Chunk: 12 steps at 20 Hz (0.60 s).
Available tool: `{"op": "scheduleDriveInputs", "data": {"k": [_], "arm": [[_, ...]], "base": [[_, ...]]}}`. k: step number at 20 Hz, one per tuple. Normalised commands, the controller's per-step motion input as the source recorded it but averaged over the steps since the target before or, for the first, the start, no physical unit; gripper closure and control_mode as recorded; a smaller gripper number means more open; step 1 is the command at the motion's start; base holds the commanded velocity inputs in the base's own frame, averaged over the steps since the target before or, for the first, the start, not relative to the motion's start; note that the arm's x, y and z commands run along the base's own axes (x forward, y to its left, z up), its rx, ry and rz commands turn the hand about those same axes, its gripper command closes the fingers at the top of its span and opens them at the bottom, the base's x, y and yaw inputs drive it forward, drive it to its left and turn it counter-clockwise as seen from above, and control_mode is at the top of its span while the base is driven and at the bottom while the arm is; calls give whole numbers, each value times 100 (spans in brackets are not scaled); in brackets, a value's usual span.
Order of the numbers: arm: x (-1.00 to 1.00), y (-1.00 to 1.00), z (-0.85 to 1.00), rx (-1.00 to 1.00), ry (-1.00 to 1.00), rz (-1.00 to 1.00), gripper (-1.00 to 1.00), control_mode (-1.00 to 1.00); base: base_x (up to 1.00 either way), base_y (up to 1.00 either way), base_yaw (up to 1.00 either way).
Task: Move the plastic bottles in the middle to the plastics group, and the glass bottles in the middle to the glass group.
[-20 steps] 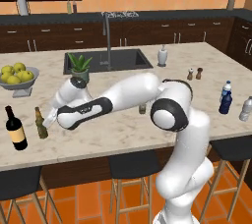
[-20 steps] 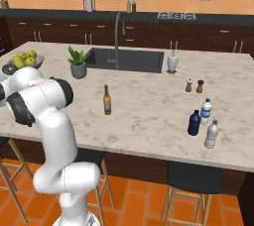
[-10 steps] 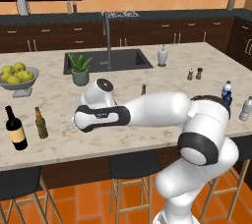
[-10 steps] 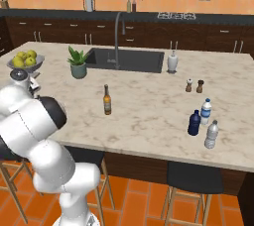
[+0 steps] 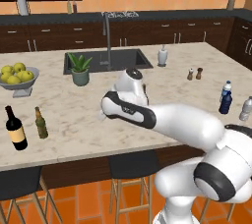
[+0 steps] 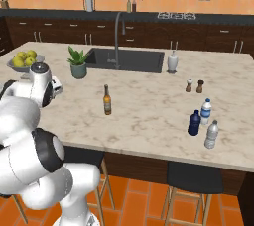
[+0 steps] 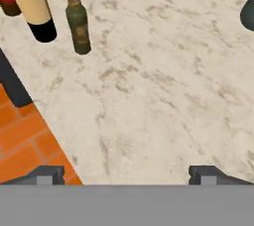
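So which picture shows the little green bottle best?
The hand view: the green bottle stands close and large beside the wine bottle. The left base view shows it small at the counter's edge. In the right base view I cannot pick it out.

Glossy white arm (image 5: 182, 125) of rounded, bulbous segments; dark grey joint rings; tool (image 7: 129, 173) with small dark fingertips.

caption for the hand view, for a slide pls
Open gripper above the marble counter, with the green bottle beside the wine bottle.
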Motion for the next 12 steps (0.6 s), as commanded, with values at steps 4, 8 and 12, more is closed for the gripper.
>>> {"op": "scheduleDriveInputs", "data": {"k": [4, 8, 12], "arm": [[-29, -71, 20, -27, 2, -17, -100, -100], [-9, -65, 33, -27, 0, -20, -100, -100], [4, -68, 64, -4, -1, -34, -100, -100]], "base": [[0, 0, 0], [0, 0, 0], [0, 0, 0]]}}
